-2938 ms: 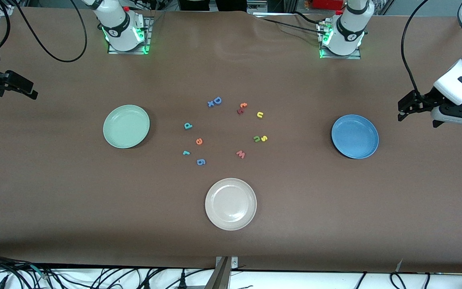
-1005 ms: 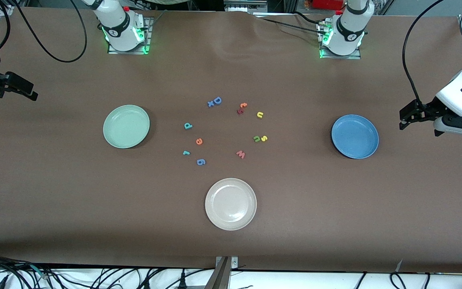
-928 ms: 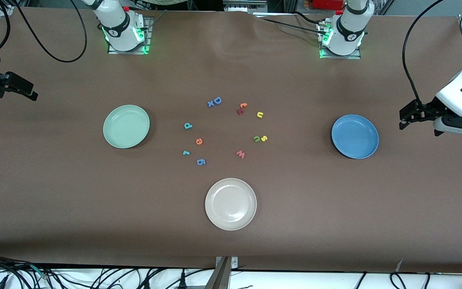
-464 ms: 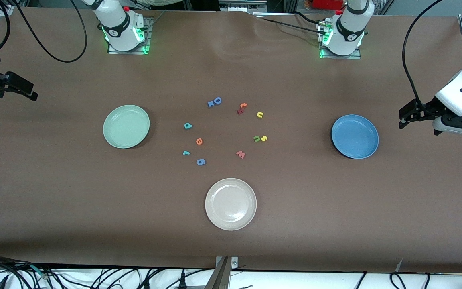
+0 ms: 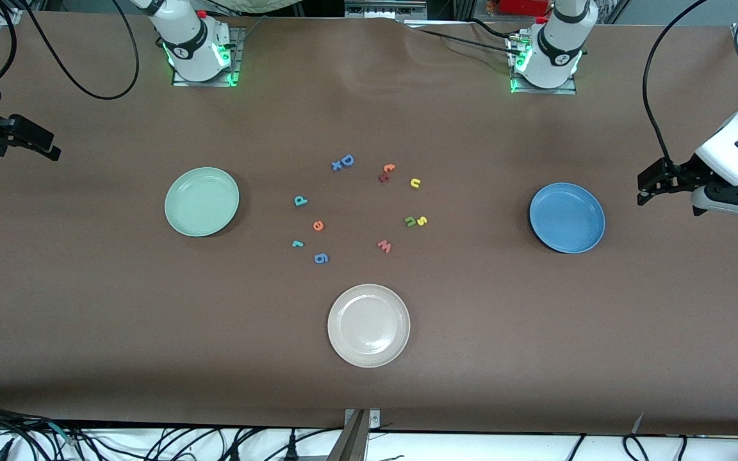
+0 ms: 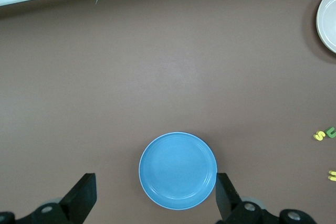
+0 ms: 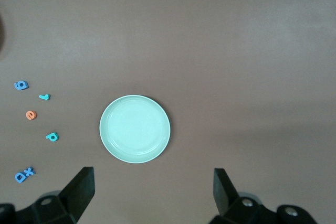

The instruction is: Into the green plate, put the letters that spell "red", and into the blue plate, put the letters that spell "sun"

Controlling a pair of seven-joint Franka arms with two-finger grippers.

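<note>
The green plate sits toward the right arm's end, the blue plate toward the left arm's end. Both hold nothing. Between them lie the teal d, orange e and teal r, and the yellow u, yellow s and green n, which touches the s. My left gripper hangs open beside the blue plate at the table's end. My right gripper hangs open past the green plate, at the other end.
A cream plate lies nearer the front camera than the letters. Other letters sit among them: a blue 6, a blue D with a small x, an orange t and a pink w.
The left gripper shifted a little beside the blue plate early on. Over the last second nothing has visibly moved.
</note>
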